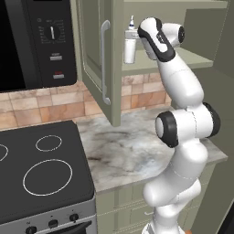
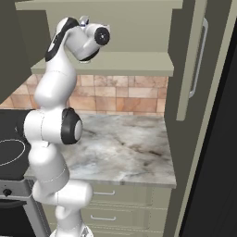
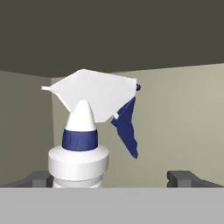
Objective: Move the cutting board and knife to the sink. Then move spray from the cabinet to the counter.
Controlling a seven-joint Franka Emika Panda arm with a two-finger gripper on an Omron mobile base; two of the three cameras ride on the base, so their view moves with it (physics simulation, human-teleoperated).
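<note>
Jaws spread wide, released, gripping nothing; gripper (image 3: 111,177) raised inside the cabinet (image 1: 103,55). Between the two fingertips (image 3: 183,177), nearer the left one: spray (image 3: 85,135), upright on the cabinet shelf, white bottle, blue collar, white nozzle head, blue trigger. Far below: marbled worktop (image 1: 132,146), bare.

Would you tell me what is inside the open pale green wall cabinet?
On the pale green cabinet's shelf stands one white spray bottle with a dark blue trigger; the open gripper straddles it. The white arm covers part of the shelf behind it.
</note>
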